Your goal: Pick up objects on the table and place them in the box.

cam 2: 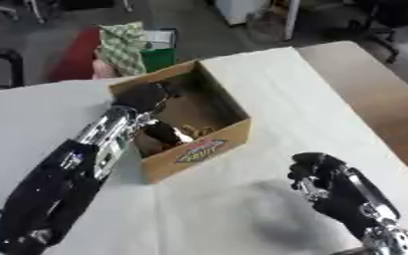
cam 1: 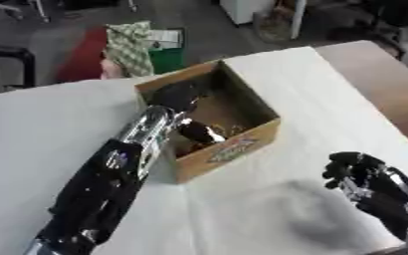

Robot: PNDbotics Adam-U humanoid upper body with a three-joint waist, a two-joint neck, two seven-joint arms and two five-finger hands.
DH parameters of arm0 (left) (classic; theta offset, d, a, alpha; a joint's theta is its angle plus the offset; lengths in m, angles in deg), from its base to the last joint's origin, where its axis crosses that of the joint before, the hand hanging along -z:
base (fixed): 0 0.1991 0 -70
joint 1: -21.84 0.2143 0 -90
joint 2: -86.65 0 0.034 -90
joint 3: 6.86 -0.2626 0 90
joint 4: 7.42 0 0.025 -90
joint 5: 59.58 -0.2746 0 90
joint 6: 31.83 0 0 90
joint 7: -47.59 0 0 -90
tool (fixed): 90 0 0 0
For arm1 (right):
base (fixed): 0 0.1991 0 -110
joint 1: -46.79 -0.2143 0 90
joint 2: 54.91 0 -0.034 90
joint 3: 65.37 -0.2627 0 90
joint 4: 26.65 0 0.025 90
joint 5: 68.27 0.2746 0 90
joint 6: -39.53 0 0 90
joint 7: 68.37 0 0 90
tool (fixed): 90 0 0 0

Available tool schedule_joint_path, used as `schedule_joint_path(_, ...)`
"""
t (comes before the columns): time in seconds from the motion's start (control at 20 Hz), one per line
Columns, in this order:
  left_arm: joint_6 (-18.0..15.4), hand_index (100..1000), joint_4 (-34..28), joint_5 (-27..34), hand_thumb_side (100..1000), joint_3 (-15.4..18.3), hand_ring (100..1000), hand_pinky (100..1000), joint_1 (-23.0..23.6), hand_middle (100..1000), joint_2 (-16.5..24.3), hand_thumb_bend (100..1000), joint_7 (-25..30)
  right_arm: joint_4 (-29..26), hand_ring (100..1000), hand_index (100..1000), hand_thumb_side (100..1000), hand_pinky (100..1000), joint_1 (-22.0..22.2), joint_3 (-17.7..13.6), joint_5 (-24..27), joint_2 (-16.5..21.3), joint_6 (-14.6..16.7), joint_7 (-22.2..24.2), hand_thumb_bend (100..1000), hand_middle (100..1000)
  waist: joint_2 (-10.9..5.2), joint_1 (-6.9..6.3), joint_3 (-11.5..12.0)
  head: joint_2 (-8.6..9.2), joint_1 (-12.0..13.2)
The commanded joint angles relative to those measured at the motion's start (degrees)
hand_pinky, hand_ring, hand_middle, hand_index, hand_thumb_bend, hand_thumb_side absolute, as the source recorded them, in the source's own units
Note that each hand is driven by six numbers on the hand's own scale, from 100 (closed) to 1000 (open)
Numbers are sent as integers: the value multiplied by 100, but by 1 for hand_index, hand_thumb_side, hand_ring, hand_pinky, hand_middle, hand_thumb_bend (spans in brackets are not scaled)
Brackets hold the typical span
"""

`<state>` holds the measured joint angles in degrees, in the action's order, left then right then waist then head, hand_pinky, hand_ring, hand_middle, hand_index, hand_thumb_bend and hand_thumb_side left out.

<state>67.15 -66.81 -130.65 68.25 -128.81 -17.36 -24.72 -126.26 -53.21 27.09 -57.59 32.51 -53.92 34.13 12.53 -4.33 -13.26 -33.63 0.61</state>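
An open cardboard box with a printed label on its front stands on the white-covered table. My left arm reaches over the box's left wall, and my left hand sits inside a little left of the middle; its fingers blur together. Small brownish objects lie on the box floor near the front wall. My right hand hovers over the table at the lower right, fingers curled, holding nothing.
The table's uncovered brown wood shows along the right side. Beyond the far edge, on the floor, stand a green bin and a checkered cloth. White cloth spreads between the box and my right hand.
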Motion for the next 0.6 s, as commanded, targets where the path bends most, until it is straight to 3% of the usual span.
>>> schedule_joint_path(0.05,96,870,-641,152,729,102,891,880,-208,874,343,1000,-80,-79,677,738,200,626,-9,-54,-1,57,6,-8,100,608,-126,55,31,29,-51)
schedule_joint_path(0.35,338,854,-2031,968,678,337,868,855,60,854,1017,987,-385,-69,677,738,200,627,42,-107,6,51,3,-57,100,608,-186,58,181,-2,-174)
schedule_joint_path(0.4,408,851,-2258,1171,680,383,862,845,175,850,1133,918,-453,-68,677,738,200,627,53,-116,8,53,3,-67,100,608,-194,62,209,-8,-201)
schedule_joint_path(0.6,875,817,-3040,2267,674,697,806,762,837,807,1555,502,-1037,-71,676,738,201,627,91,-166,26,51,12,-126,100,607,-230,93,368,-40,-314)
